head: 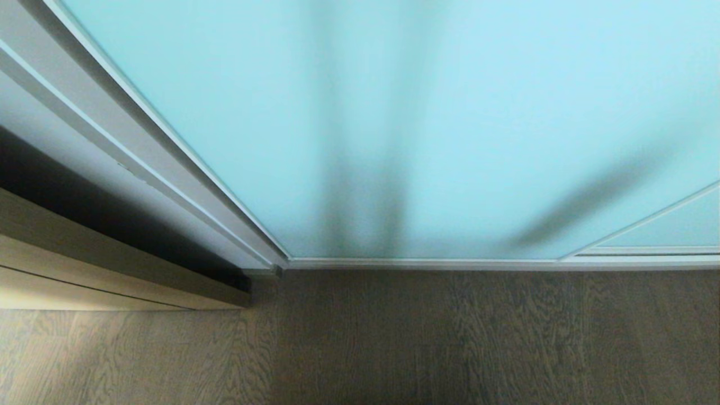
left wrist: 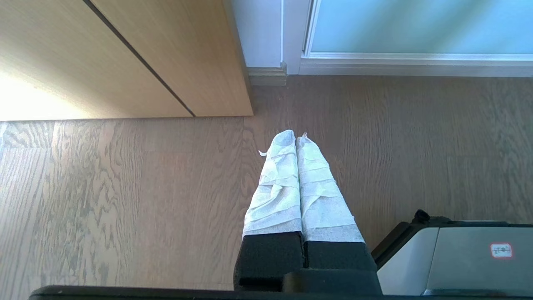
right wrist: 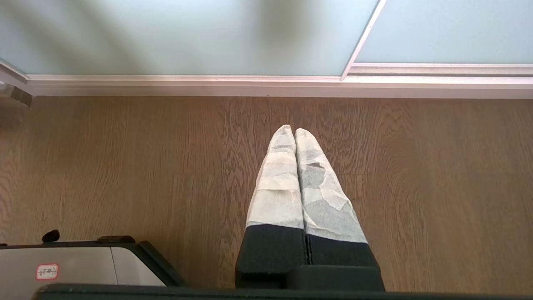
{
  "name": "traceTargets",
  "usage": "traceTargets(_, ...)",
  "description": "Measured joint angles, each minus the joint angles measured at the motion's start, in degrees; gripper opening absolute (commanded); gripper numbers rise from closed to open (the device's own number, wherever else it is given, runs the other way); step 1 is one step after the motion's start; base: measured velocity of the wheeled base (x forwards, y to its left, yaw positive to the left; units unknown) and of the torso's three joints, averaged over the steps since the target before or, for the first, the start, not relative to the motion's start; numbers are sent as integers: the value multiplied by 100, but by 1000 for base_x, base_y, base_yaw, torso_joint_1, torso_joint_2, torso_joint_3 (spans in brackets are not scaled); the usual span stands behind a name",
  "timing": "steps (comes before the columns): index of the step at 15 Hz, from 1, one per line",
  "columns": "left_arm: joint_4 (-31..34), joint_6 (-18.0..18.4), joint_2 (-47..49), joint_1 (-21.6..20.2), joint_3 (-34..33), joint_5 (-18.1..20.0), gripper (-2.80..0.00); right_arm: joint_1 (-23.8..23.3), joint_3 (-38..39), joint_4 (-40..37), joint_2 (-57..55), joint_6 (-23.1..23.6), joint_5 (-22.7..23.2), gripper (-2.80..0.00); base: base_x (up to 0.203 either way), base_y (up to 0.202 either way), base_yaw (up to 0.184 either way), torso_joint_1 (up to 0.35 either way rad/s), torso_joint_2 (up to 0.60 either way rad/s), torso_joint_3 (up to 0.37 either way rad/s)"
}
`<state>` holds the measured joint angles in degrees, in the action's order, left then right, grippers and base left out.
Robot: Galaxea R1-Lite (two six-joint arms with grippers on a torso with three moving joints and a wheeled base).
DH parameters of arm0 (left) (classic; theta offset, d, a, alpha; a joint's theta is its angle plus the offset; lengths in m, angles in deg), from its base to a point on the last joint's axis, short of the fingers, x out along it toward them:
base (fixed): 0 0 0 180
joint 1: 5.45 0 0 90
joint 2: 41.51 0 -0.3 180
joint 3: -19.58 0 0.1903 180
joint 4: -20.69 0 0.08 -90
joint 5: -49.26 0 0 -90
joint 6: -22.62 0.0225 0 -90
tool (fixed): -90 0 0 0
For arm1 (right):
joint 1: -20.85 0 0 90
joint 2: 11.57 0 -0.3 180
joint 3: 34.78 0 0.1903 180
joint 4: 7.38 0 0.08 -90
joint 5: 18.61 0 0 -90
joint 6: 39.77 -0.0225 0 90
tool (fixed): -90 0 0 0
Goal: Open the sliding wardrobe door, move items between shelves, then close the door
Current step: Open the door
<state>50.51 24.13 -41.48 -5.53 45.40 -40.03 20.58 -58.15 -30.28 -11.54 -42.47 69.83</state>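
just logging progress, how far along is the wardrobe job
Nothing looks done: the sliding wardrobe door of frosted aqua glass covers the wardrobe, with no shelves or items in view. Nothing is in hand: the left claw and right claw hang shut and empty over the wood floor. Opening, moving and closing remain.

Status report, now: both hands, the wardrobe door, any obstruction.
Left hand shut, empty, hanging over the wood floor. Right hand the same. Sliding wardrobe door closed, untouched. Nothing seen in the way.
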Motion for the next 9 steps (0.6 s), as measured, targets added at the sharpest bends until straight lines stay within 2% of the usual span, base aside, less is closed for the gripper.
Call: traceTargets(9, -15, 91, -2, 0, -9, -11, -280, 0, 0, 5, 1, -5, -1, -280, 0, 0, 0, 0, 0, 0)
